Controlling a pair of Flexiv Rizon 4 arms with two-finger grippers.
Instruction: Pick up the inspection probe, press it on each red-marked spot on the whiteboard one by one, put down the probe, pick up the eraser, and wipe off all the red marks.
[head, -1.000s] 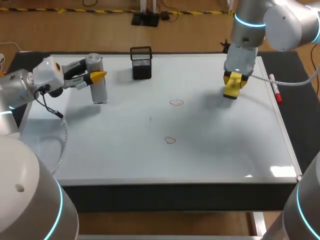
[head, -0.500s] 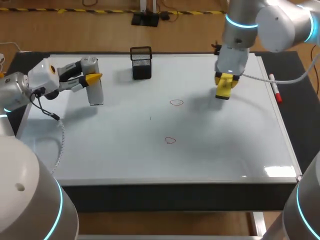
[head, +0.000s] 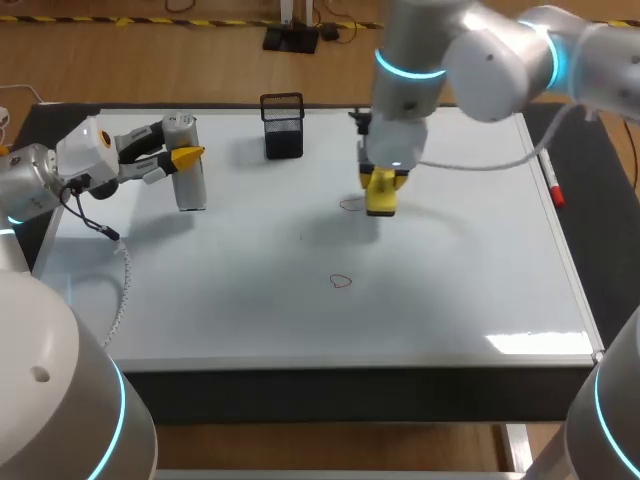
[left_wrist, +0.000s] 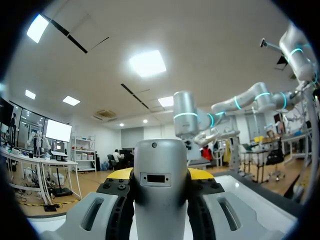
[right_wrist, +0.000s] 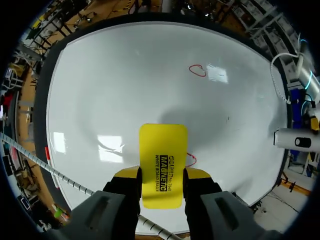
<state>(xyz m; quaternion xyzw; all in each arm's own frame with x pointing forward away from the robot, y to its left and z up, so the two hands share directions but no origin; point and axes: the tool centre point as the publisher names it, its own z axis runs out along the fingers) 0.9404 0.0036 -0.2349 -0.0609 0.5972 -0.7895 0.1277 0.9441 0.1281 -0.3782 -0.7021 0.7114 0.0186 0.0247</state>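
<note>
My left gripper (head: 183, 155) is shut on the silver inspection probe (head: 190, 188), which stands upright at the whiteboard's far left. In the left wrist view the probe (left_wrist: 161, 190) fills the gap between the yellow fingertips (left_wrist: 118, 175). My right gripper (head: 383, 182) is shut on the yellow eraser (head: 381, 204), just right of the far red mark (head: 349, 205). The eraser is held clear of the whiteboard (head: 450, 290). The right wrist view has the eraser (right_wrist: 162, 160) between the fingers, one red mark (right_wrist: 190, 160) beside it and another (right_wrist: 198, 70) ahead. The nearer red mark (head: 341, 281) lies mid-board.
A black mesh pen holder (head: 283, 125) stands at the board's far edge. A red marker (head: 550, 178) lies along the right rim. A cable (head: 120, 270) trails from my left arm across the board's left side.
My right arm has carried the eraser leftward from the board's right side to the far red mark. My left gripper drew the probe slightly left, then held still.
</note>
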